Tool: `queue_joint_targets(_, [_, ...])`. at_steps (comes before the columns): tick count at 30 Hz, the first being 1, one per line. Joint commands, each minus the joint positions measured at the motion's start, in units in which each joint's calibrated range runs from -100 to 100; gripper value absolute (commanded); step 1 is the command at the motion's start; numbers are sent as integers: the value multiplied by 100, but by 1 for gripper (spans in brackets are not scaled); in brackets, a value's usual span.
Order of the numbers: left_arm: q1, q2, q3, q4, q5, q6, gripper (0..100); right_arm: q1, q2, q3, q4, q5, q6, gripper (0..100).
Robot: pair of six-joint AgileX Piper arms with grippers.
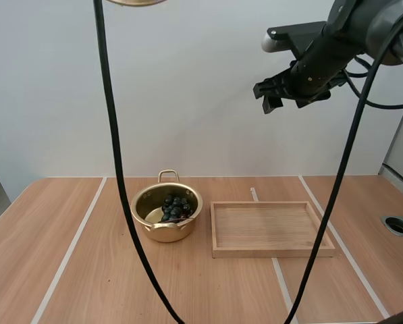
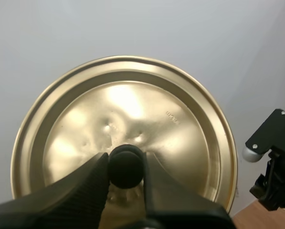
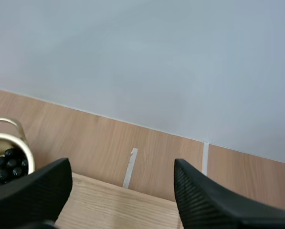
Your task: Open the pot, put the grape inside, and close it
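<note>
A gold pot (image 1: pixel 166 216) stands uncovered on the table, with a bunch of dark grapes (image 1: pixel 175 208) inside it. The pot (image 3: pixel 6 145) and grapes (image 3: pixel 8 164) also appear beside my right fingers. The gold lid (image 2: pixel 125 136) is held high in the air; its rim (image 1: pixel 135 2) shows at the top edge of the high view. My left gripper (image 2: pixel 125 167) is shut on the lid's black knob (image 2: pixel 125 164). My right gripper (image 1: pixel 277 94) hangs high over the tray, open, with nothing between its fingers (image 3: pixel 204 200).
A wooden tray (image 1: pixel 272 228) lies right of the pot, holding nothing. White tape lines (image 1: pixel 73 246) cross the tabletop. A round grommet hole (image 1: pixel 398 225) sits near the table's right edge.
</note>
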Motion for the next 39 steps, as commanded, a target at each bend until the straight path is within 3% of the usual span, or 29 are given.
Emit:
queue_joint_targets(1, [-21,189,-10,-65,373,-97,0,-58,-381,-30,123,-257,62,100])
queue_joint_targets(11, [-21,494,770,-65,554,-117,0,-58,-678,137,176,-650,173,99])
queue_joint_targets(13, [-21,494,1093,-65,372,-117,0,-58,-678,258,245,-717,173,84])
queue_joint_targets(14, [-21,494,1247,-65,296,-91,0,-58,-678,313,303,-770,173,71])
queue_joint_targets(16, [-21,494,1525,-65,163,-77,0,-58,-678,407,390,-884,173,40])
queue_joint_targets(18, [-21,494,1841,-65,98,-71,0,-58,-678,458,448,-951,173,1])
queue_joint_targets(32, [-21,572,4134,51,-2031,164,0,-58,-678,474,683,-1094,173,0])
queue_joint_targets(39, [-21,1275,4493,39,-2236,183,0,-58,-678,474,744,-1094,173,0])
